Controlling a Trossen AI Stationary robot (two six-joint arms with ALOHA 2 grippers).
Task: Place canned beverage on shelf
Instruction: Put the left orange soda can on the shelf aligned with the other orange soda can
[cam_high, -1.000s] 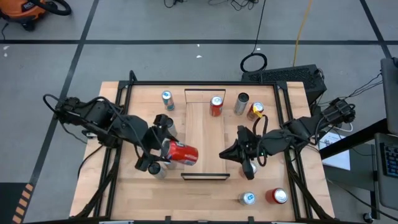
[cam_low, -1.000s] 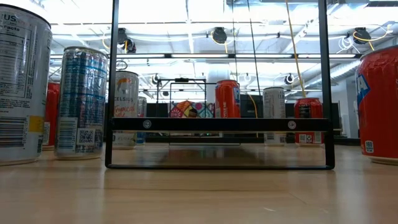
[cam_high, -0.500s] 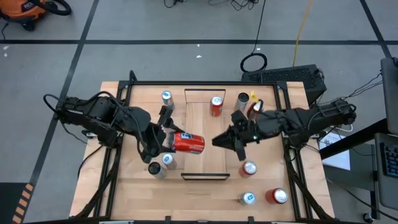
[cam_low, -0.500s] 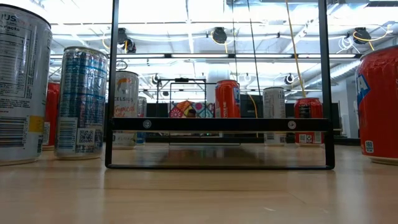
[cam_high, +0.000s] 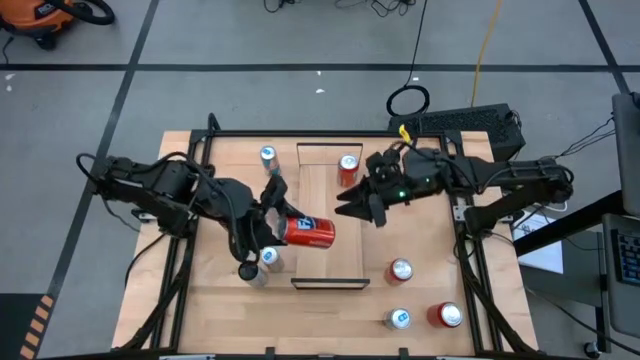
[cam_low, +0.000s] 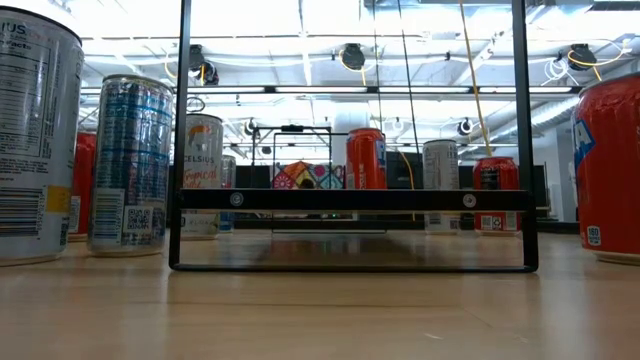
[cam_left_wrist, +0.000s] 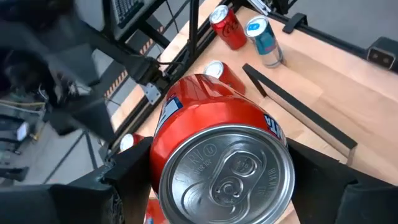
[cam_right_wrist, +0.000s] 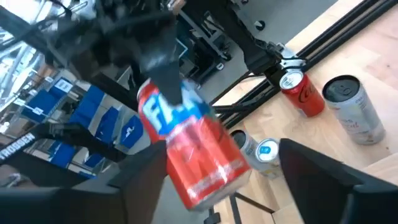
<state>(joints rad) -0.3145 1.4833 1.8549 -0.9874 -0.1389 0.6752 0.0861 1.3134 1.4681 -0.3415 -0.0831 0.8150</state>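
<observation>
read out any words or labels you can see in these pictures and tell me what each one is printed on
"CELSIUS": upright on the white can seen in the low view.
"F": big white letter on a blue patch, on the red can held by the left gripper; the rest is blurred.
Fine print on the large white can and the blue-and-white can: too small to read.

Left gripper (cam_left_wrist: 221, 186) is clamping a red can (cam_left_wrist: 214, 146) between its two dark fingers (cam_left_wrist: 134, 171), silver top with pull tab facing the camera. Can is filling most of the view, sitting above the wooden table (cam_left_wrist: 348, 93). Beyond it, a red cola can (cam_left_wrist: 227, 26) and a blue-and-silver can (cam_left_wrist: 262, 40) are standing just beside each other near the table's black rail. A thin black lip (cam_left_wrist: 298, 115) is running across the wood. Another silver can top (cam_left_wrist: 213, 67) is peeking out just behind the held can.
</observation>
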